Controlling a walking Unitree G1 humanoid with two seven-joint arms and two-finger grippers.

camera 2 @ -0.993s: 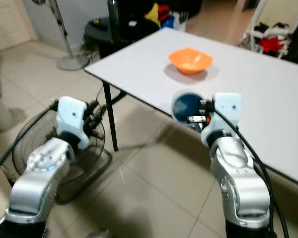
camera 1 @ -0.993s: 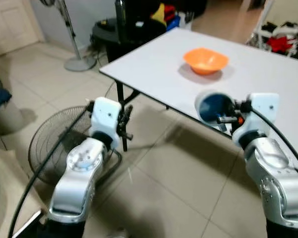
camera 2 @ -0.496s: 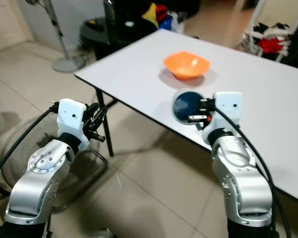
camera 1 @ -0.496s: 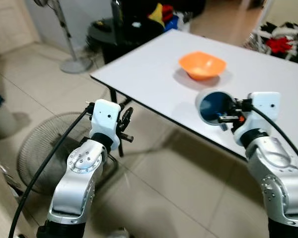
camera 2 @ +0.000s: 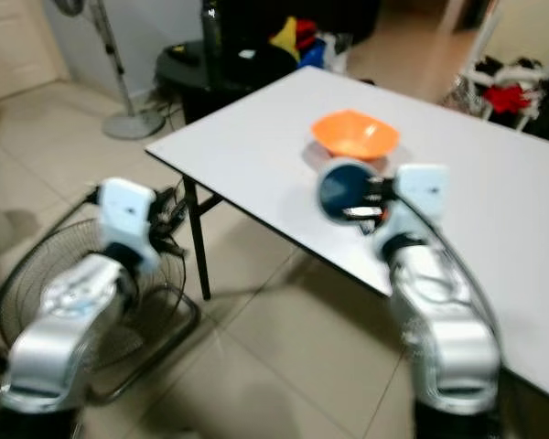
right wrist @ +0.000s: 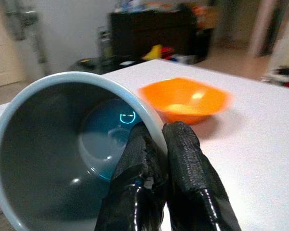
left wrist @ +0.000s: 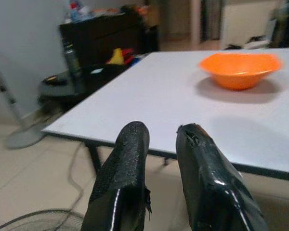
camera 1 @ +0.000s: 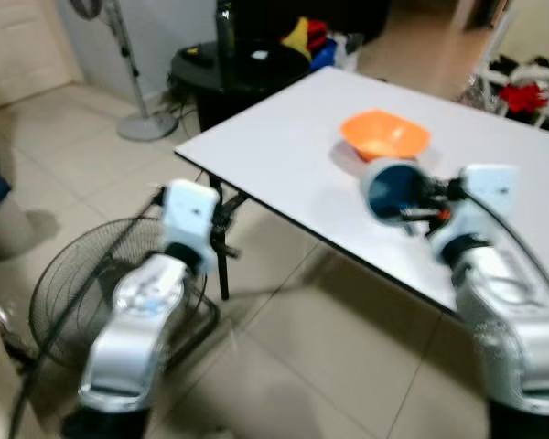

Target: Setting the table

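A white table [camera 1: 284, 155] stands ahead with an orange bowl [camera 1: 385, 135] near its middle. My right gripper [camera 1: 419, 203] is shut on the rim of a blue cup [camera 1: 391, 190], held tilted on its side above the table's near edge, just short of the orange bowl [right wrist: 185, 99]. The wrist view shows one finger inside the blue cup [right wrist: 72, 149] and one outside, pinching its wall. My left gripper [camera 1: 221, 229] hangs off the table's left corner over the floor. Its fingers [left wrist: 123, 178] are a small gap apart with nothing between them.
A floor fan [camera 1: 91, 283] lies on the tiles beside my left arm. A standing fan base [camera 1: 146, 123] and a dark cabinet [camera 1: 247, 64] with clutter sit beyond the table. A rack with red items [camera 1: 526, 91] stands at the far right.
The camera has shifted and blurred. The blue cup in my right gripper now sits closer to the orange bowl, over the table's edge. The left arm is moving at about the same height.
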